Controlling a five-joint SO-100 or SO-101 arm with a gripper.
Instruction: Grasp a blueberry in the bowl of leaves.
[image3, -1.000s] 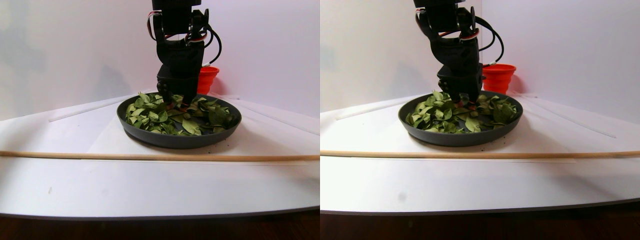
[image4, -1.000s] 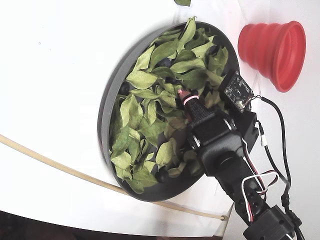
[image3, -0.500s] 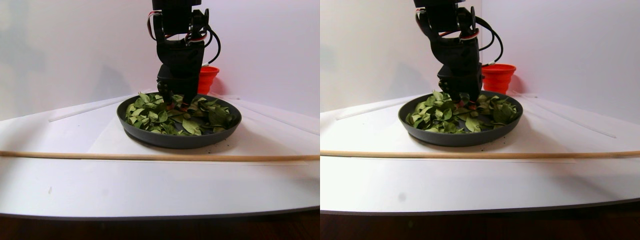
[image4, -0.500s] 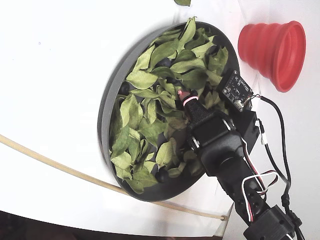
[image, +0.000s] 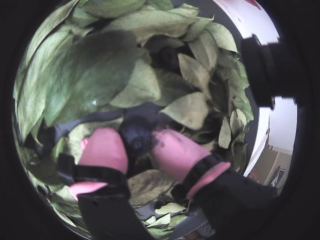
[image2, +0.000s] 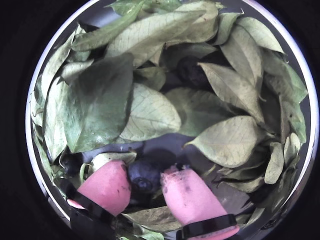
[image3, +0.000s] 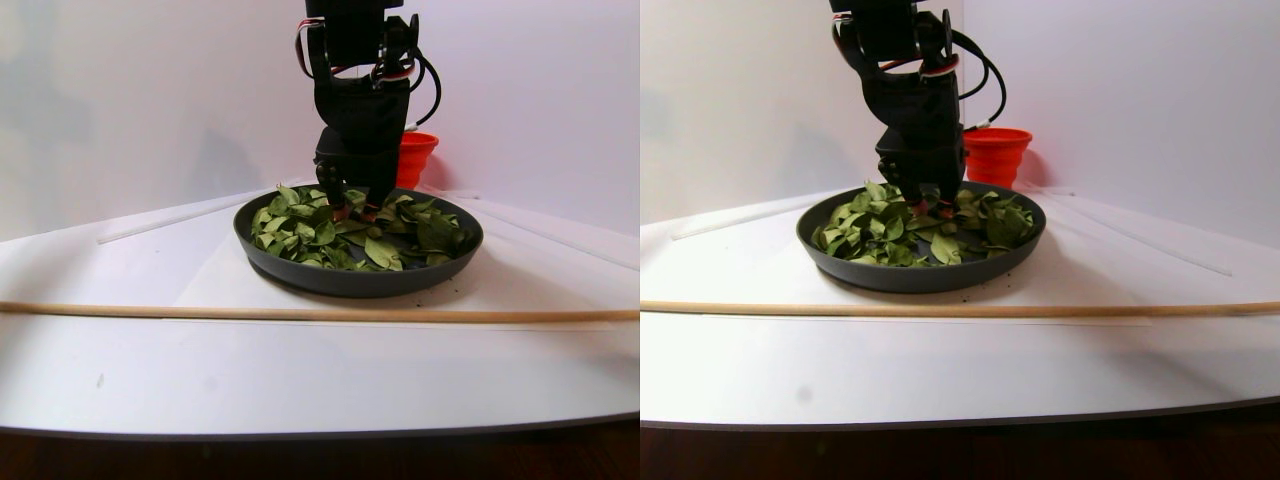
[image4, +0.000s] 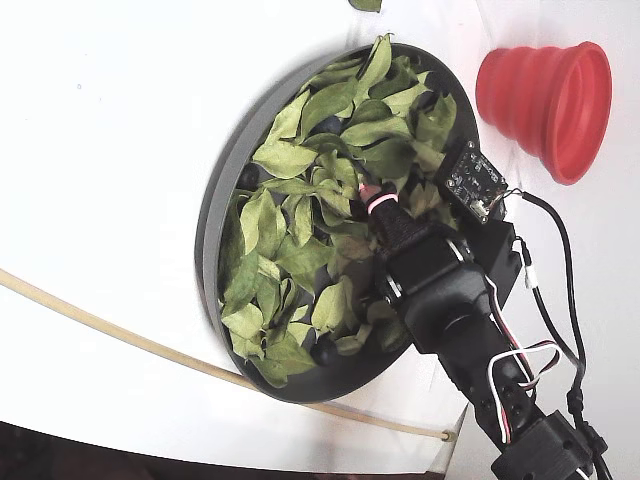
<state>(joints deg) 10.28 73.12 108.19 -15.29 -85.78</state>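
The dark grey bowl (image4: 213, 235) is filled with green leaves (image4: 290, 160). My gripper (image2: 145, 179) reaches down into it, and its two pink pads sit on either side of a dark blueberry (image2: 144, 175), touching it. In a wrist view the same blueberry (image: 136, 136) is pinched between the pads (image: 105, 150), low among the leaves (image: 90, 80) and against the bowl's bare floor (image2: 167, 146). In the stereo pair view the gripper (image3: 355, 210) stands upright over the middle of the bowl (image3: 350, 280). In the fixed view the pink tips (image4: 372, 197) are among the leaves.
Other blueberries lie half hidden under leaves (image2: 192, 71), (image2: 70, 162). A red ribbed cup (image4: 548, 95) stands beside the bowl, behind it in the stereo pair view (image3: 415, 155). A thin wooden stick (image3: 300, 313) lies across the white table in front of the bowl.
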